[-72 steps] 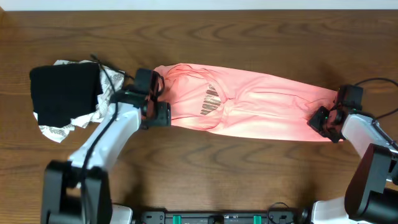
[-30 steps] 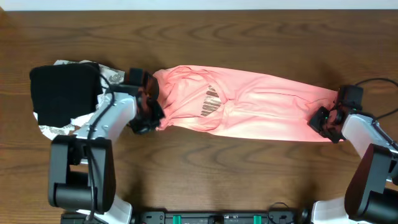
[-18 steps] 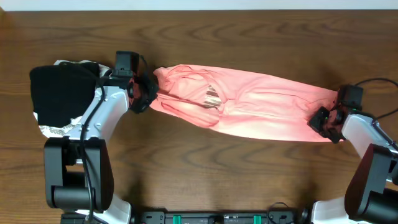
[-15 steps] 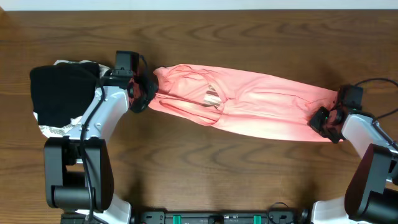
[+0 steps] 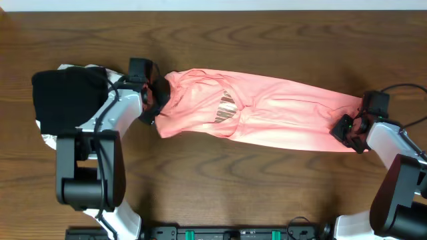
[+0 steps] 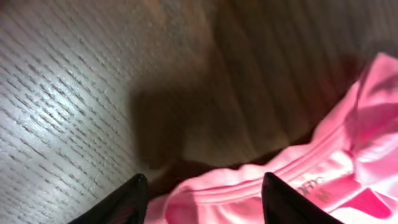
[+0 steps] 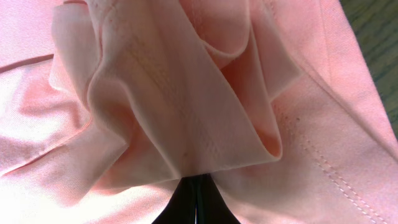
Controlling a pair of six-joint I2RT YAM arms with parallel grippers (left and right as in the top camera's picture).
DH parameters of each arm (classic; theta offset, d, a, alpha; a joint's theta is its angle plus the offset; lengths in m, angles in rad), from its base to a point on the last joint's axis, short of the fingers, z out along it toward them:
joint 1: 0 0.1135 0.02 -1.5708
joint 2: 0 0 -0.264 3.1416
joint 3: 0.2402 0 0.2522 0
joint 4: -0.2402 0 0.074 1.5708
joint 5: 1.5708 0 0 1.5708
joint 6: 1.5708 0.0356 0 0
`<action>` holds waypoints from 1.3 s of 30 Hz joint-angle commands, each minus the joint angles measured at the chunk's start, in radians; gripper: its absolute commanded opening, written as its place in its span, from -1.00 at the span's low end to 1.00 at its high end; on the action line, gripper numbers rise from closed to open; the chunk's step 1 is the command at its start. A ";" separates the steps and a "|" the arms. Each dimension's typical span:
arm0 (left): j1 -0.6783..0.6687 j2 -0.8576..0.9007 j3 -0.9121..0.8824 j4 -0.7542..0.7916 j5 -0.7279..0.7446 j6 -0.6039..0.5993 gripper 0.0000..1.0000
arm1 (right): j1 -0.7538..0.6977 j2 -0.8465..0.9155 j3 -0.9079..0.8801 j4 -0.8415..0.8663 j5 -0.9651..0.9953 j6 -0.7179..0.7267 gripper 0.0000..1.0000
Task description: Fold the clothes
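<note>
The clothes [image 5: 267, 113], a salmon-pink T-shirt with gold lettering [image 5: 227, 107], lie stretched in a long band across the table. My left gripper [image 5: 155, 101] is at the shirt's left end. In the left wrist view this gripper [image 6: 205, 186] stands open, its dark fingertips [image 6: 138, 186] apart, with a pink hem [image 6: 323, 168] lying loose between them. My right gripper [image 5: 348, 128] is at the shirt's right end. In the right wrist view it [image 7: 196, 183] is shut on a bunched fold of the pink fabric [image 7: 155, 93].
A black folded garment [image 5: 67, 100] lies on a white patterned cloth [image 5: 60, 140] at the left, just behind the left arm. Bare brown wood [image 5: 213, 187] stretches in front of the shirt. A black cable [image 5: 407, 87] loops by the right arm.
The left gripper has closed a little at the shirt's left end, which has slackened and spread toward the front. The right gripper has stayed put.
</note>
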 commanded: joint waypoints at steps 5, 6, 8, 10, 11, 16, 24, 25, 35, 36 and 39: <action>0.004 -0.024 0.019 -0.002 -0.032 0.198 0.17 | -0.016 0.027 -0.040 -0.030 0.048 0.014 -0.98; 0.004 -0.031 0.019 -0.006 -0.032 0.210 0.17 | -0.016 0.027 -0.040 -0.031 0.048 0.014 -0.97; 0.004 -0.051 0.019 -0.027 -0.032 0.238 0.17 | -0.016 0.027 -0.040 -0.031 0.048 0.014 -0.96; 0.004 -0.077 0.019 -0.056 -0.032 0.264 0.17 | -0.016 0.027 -0.040 -0.030 0.048 0.014 -0.95; 0.004 -0.091 0.019 -0.069 -0.032 0.274 0.17 | -0.016 0.027 -0.040 -0.030 0.048 0.014 -0.93; 0.004 -0.174 0.019 -0.144 -0.032 0.357 0.17 | -0.016 0.025 -0.028 -0.025 0.029 -0.063 -0.82; 0.004 -0.282 0.019 -0.210 -0.032 0.436 0.17 | -0.034 -0.052 0.029 -0.038 0.006 -0.137 -0.83; 0.004 -0.286 0.019 -0.216 -0.032 0.436 0.17 | -0.039 -0.060 0.038 -0.037 0.001 -0.150 -0.85; 0.004 -0.289 0.019 -0.240 -0.024 0.436 0.19 | -0.105 -0.078 0.186 -0.055 -0.348 -0.357 -0.53; 0.004 -0.289 0.019 -0.241 -0.016 0.436 0.22 | -0.117 -0.078 0.199 -0.065 -0.352 -0.336 -0.31; 0.004 -0.289 0.019 -0.248 0.011 0.436 0.26 | -0.172 -0.077 0.225 -0.103 -0.355 -0.269 0.27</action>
